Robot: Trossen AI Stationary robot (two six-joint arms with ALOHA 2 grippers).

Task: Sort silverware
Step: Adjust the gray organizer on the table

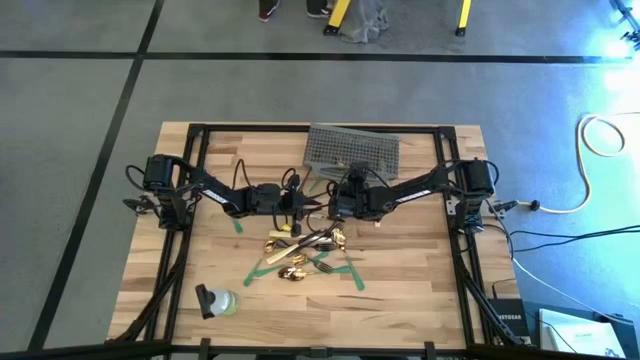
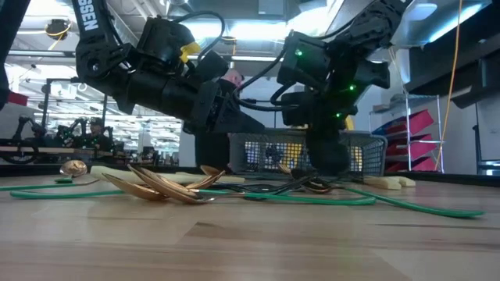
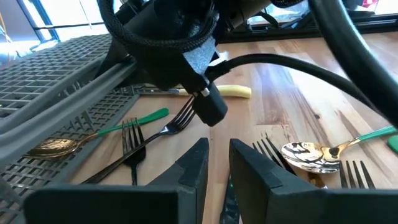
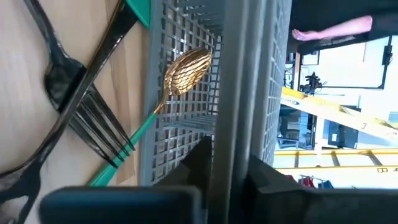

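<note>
Both arms meet mid-table, just near of the grey mesh basket at the far edge. Right gripper is clamped on the basket's wall, one finger on each side. A gold spoon lies on the mesh just ahead of those fingers, and two dark forks cross on the wood beside the basket.

Left gripper hangs low over the table, fingers a narrow gap apart with nothing between them. A dark fork lies just to one side of the tips, another gold spoon and more fork tines to the other. None touch the fingers, as far as I can tell.

The rest of the silverware is piled near of the grippers, some of it with green handles. Cream-handled knife lies farther off, past the right arm.
</note>
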